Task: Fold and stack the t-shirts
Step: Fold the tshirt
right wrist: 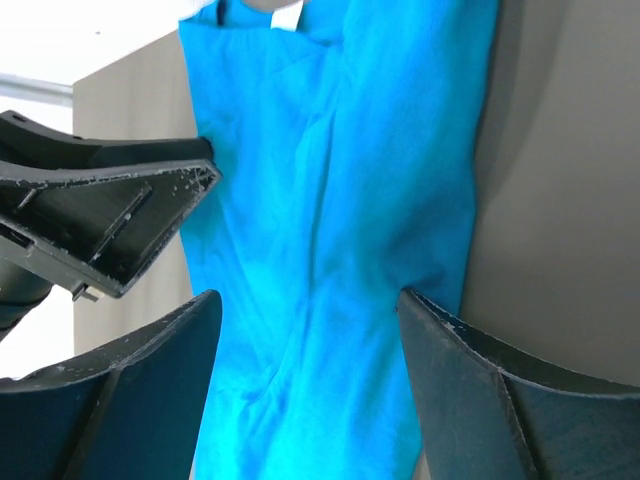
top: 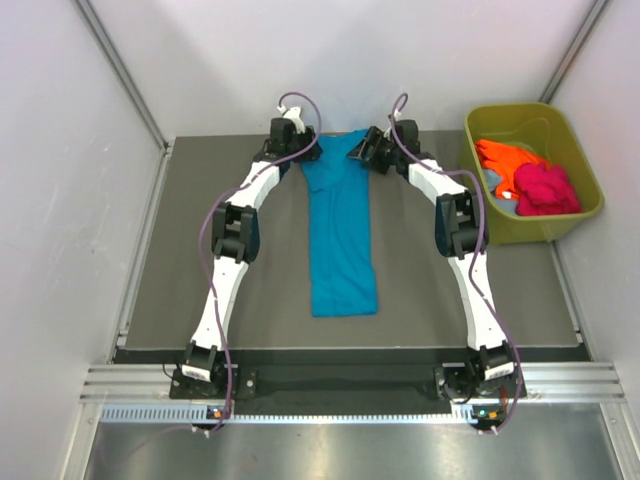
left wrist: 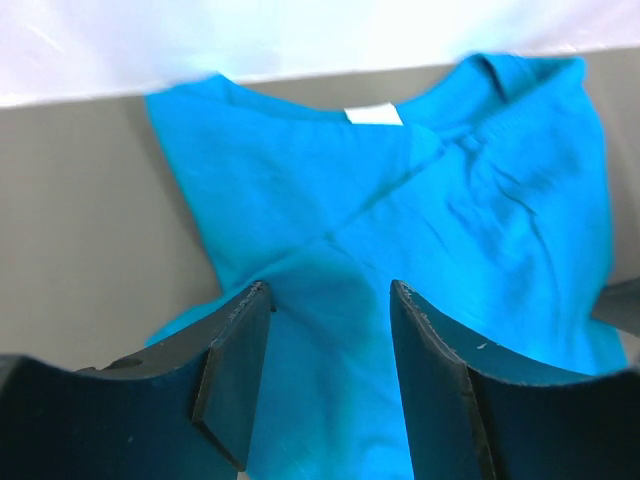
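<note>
The teal shirt (top: 342, 240) is laid flat on the counter (top: 420, 290) as a long narrow strip. Its collar end lies under and between the two tools, and its hem end reaches back toward the arm bases. The left tool (left wrist: 331, 296) is held open over the cloth beside the shirt's left edge, with nothing gripped. The white label (left wrist: 372, 115) is seen ahead of its fingers. The right tool (right wrist: 308, 300) is likewise spread wide and empty above the shirt's right edge. Whether either tool's fingertips touch the cloth cannot be told. Bare counter is seen outward of each tool. Well to the right of the right tool, an orange shirt (top: 505, 160) and a pink shirt (top: 545, 188) are bunched in the green tub (top: 516, 108) at the counter's far right corner.
</note>
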Action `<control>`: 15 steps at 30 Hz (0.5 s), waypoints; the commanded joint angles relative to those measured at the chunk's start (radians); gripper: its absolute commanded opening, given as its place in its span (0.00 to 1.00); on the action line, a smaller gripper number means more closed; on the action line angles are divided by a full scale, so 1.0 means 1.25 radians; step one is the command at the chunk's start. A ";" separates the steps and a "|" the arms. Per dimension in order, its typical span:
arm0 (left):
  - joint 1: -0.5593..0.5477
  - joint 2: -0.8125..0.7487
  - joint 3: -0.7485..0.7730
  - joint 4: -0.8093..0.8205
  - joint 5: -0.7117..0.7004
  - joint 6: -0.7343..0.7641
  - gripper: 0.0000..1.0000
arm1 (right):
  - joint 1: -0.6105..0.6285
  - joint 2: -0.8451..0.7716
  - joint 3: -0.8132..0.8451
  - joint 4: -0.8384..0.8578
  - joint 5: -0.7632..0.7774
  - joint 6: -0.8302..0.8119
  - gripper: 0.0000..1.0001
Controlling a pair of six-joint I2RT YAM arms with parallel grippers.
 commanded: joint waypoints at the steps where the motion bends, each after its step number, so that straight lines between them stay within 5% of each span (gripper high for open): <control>1: 0.012 0.024 0.015 0.085 -0.090 0.047 0.57 | -0.028 0.041 0.028 0.008 0.092 -0.058 0.73; 7: -0.001 -0.019 0.047 0.109 -0.077 0.074 0.57 | -0.019 -0.009 0.034 0.042 0.028 -0.150 0.71; 9: -0.012 -0.087 0.052 0.088 -0.100 0.069 0.74 | -0.019 -0.064 0.027 0.037 0.007 -0.176 0.73; 12: -0.014 -0.262 -0.076 0.083 -0.119 0.025 0.95 | -0.027 -0.181 -0.030 0.007 -0.010 -0.183 0.77; 13: -0.013 -0.377 -0.215 0.105 -0.113 0.018 0.99 | -0.030 -0.216 -0.057 -0.004 -0.021 -0.183 0.78; 15: -0.011 -0.462 -0.294 0.041 -0.106 -0.009 0.99 | -0.043 -0.290 -0.160 -0.025 -0.047 -0.166 0.79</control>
